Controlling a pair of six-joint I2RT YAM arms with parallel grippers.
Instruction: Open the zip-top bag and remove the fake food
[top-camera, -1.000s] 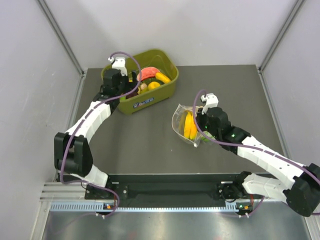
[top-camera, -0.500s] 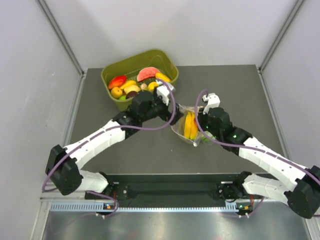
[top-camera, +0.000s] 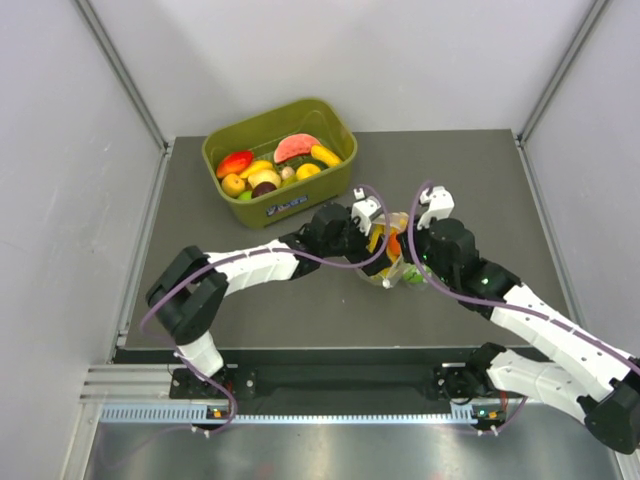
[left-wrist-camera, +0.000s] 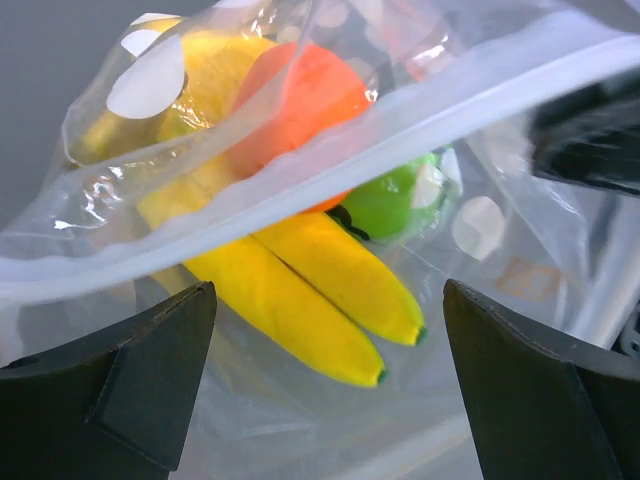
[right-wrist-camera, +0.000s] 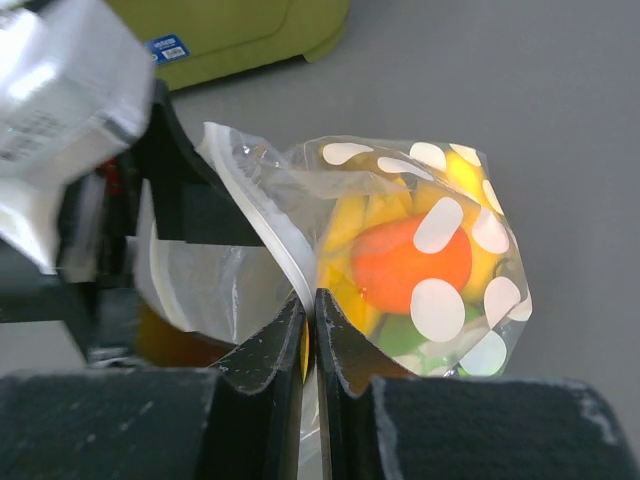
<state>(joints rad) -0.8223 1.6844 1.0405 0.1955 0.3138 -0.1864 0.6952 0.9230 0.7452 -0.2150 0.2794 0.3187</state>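
Emptying the bag (top-camera: 388, 262) is the step: right pincer (right-wrist-camera: 308, 330) is clamped on its rim, over the middle of the bench (top-camera: 480, 170); left pincer (left-wrist-camera: 325, 310) gapes toward the yellow food inside. Next I'd pinch the yellow food and lift it out.

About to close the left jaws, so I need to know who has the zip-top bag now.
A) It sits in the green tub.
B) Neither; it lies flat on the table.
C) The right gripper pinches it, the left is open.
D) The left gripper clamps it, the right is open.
C: the right gripper is shut on a fold of the zip-top bag, while the left gripper stands wide open facing it.
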